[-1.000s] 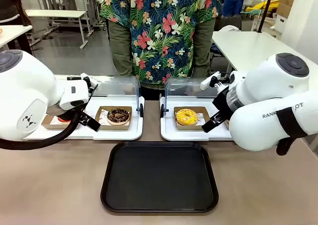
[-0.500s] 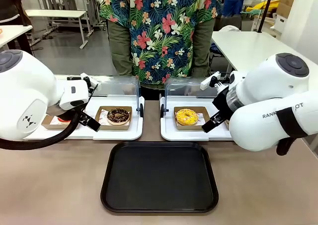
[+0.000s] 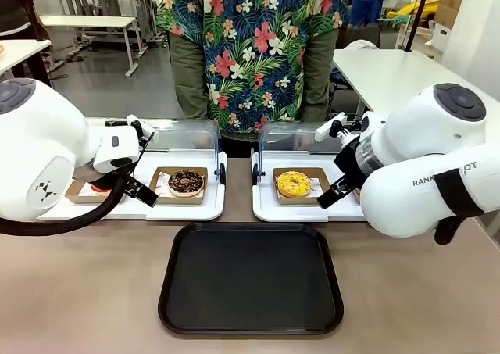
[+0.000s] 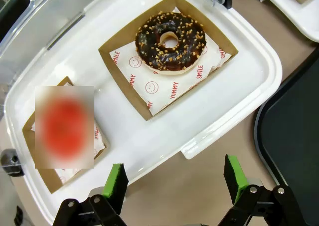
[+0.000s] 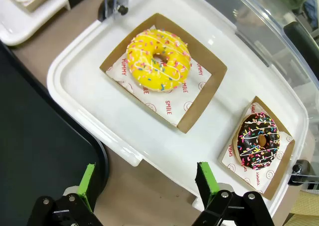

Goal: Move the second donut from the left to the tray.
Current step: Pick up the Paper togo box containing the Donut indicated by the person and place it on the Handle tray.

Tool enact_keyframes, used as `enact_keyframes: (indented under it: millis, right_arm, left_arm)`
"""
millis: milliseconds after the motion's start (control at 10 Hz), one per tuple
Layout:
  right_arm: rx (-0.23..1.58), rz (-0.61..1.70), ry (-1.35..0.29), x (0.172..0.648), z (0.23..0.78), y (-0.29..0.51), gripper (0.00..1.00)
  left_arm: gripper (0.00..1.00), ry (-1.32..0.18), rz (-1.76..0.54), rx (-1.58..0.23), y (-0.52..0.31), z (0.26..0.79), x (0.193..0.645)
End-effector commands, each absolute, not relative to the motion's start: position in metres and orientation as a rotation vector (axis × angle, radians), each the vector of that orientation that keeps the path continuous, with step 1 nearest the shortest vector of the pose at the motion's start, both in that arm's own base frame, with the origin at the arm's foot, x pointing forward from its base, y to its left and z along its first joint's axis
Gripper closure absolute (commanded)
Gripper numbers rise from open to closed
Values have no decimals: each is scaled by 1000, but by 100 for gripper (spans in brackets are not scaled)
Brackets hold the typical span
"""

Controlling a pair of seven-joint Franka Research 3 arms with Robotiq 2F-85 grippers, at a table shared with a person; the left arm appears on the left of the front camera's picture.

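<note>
Hanging spread wide, the left gripper (image 4: 174, 166) is near the chocolate donut (image 4: 171, 41) — not touching

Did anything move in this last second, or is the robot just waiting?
Nothing visibly changed. The left tool and right tool are open, holding nothing; the chocolate donut is not yet on the black tray.

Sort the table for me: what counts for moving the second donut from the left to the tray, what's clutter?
Job: chocolate donut with nut sprinkles, its brown cardboard tray, black tray, left pincer (open).

Clutter: yellow donut, dark donut with coloured sprinkles, red-glazed donut, left white tray, right white tray, right pincer (open), person standing behind.
</note>
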State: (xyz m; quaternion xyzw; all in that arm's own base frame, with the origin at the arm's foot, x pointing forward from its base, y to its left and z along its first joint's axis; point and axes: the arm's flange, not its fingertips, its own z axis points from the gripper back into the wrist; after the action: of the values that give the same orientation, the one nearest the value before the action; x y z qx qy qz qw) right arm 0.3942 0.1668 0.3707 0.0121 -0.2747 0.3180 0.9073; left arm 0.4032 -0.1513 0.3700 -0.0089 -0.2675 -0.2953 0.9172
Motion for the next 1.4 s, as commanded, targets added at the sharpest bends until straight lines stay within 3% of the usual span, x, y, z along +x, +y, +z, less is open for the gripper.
enact_keyframes:
  millis: [0, 300, 600, 900, 1300]
  right_arm:
    - [75, 656, -571, 407, 402, 160, 0]
    - [212, 622, -603, 427, 481, 90, 0]
    - [393, 716, -676, 412, 517, -14, 0]
    - [552, 904, -823, 393, 503, -129, 0]
    - [615, 973, -967, 365, 467, -200, 0]
  left_arm:
    - [0, -564, -611, -64, -147, 391, 407]
    - [0, -496, -614, -223, -97, 462, 423]
    - [0, -529, -783, -452, -10, 509, 432]
    - [0, -676, -985, -677, 89, 498, 448]
    - [0, -934, -1061, -713, 179, 462, 430]
